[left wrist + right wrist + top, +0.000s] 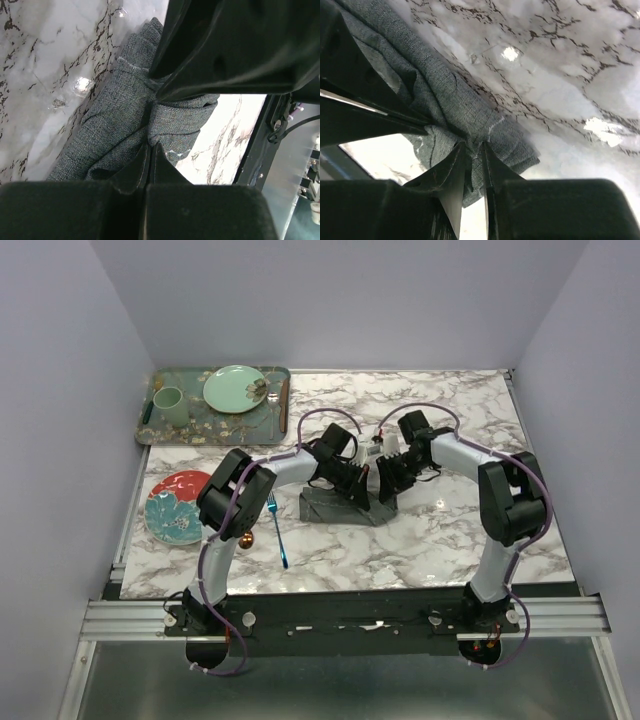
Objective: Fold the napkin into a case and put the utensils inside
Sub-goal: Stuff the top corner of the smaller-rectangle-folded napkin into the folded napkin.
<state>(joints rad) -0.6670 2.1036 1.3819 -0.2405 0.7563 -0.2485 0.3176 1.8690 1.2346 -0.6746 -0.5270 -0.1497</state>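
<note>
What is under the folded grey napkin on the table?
Only the marble table shows under the napkin. The blue fork lies outside it. Its folds hide whatever is inside.

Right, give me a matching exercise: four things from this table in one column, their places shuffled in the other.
1 napkin
2 blue fork
3 green cup
4 red-and-teal plate

A standing on the tray
B at the left side of the table, just nearer than the tray
C bunched up mid-table
D lying flat near the front edge

Pairs: 1-C, 2-D, 3-A, 4-B
</note>
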